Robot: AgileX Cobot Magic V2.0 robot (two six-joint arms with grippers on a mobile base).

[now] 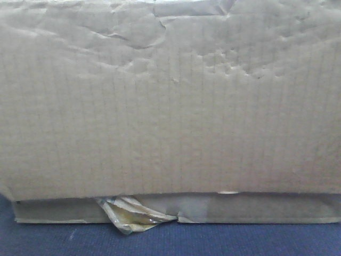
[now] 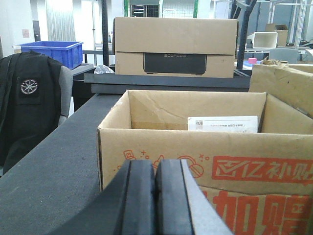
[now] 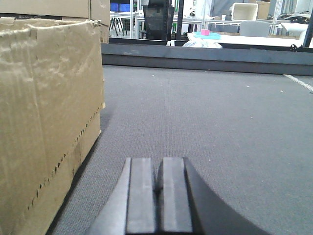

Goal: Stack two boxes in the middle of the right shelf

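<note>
A plain worn cardboard box point(image 1: 170, 106) fills the front view, close to the camera, with torn tape at its bottom edge. In the left wrist view an open box with red printing point(image 2: 205, 161) stands right in front of my left gripper point(image 2: 155, 169), which is shut and empty. A closed box with a black label point(image 2: 173, 46) sits on a dark ledge behind it. In the right wrist view a worn plain box point(image 3: 46, 117) stands at the left of my right gripper point(image 3: 159, 166), which is shut and empty over grey carpet.
A grey carpeted surface point(image 3: 215, 122) stretches ahead to a dark raised edge point(image 3: 205, 54). A black jacket on a chair point(image 2: 29, 103) and a blue bin point(image 2: 51, 51) stand at the left. Another cardboard flap point(image 2: 286, 88) shows at the right.
</note>
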